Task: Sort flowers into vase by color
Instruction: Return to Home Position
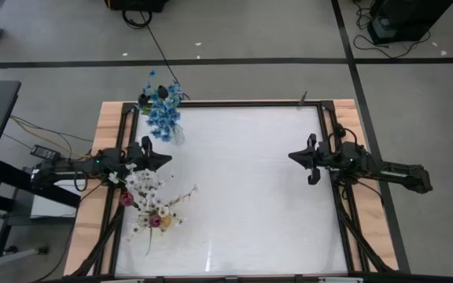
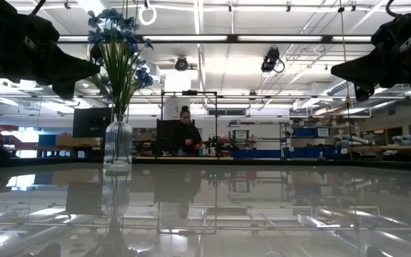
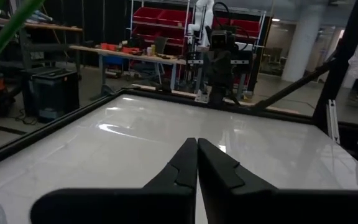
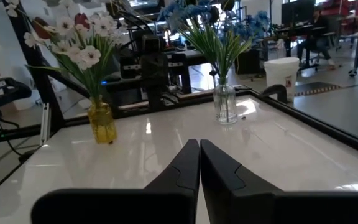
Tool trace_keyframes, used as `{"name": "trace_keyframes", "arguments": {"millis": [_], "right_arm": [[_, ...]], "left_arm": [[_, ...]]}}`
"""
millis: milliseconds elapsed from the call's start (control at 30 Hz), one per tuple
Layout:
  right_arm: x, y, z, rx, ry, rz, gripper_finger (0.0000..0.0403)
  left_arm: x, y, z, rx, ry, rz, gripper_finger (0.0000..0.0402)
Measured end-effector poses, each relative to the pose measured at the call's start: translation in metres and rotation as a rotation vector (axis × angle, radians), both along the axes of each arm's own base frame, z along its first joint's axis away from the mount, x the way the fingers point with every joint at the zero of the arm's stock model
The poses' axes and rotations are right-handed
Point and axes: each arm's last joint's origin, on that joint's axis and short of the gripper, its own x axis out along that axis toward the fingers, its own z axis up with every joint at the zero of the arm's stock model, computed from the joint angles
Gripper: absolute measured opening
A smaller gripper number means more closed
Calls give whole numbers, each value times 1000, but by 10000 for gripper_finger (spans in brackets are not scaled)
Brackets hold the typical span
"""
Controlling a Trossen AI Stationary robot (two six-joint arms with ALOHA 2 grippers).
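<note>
Blue flowers (image 1: 163, 112) stand upright in a clear glass vase (image 2: 118, 145) near the table's far left corner; the vase also shows in the right wrist view (image 4: 225, 102). White and dark red flowers (image 1: 149, 200) stand in a yellow vase (image 4: 102, 122) near the left edge. My left gripper (image 1: 168, 157) is shut and hovers between the two vases, touching nothing; its fingers show closed in the left wrist view (image 3: 197, 158). My right gripper (image 1: 292, 156) is shut too (image 4: 199, 158) and hangs above the table's right side, pointing at the vases.
The glossy white table top (image 1: 250, 196) lies open between the two arms and is bounded by a black frame (image 1: 333, 134) on wooden boards. Cables run off the far and left sides. A person (image 2: 185, 132) sits at a bench in the room beyond.
</note>
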Motion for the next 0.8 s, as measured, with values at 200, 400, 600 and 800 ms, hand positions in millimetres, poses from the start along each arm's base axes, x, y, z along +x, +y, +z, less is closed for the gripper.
{"name": "trace_keyframes", "arguments": {"millis": [200,400,600,800], "right_arm": [[0,0,0,0,0,0,23],[0,0,0,0,0,0,23],[0,0,0,0,0,0,22],[0,0,0,0,0,0,23]], "left_arm": [[0,0,0,8,2,-1,23],[0,0,0,10,2,-1,24],[0,0,0,11,2,0,24],[0,0,0,11,3,0,25]]}}
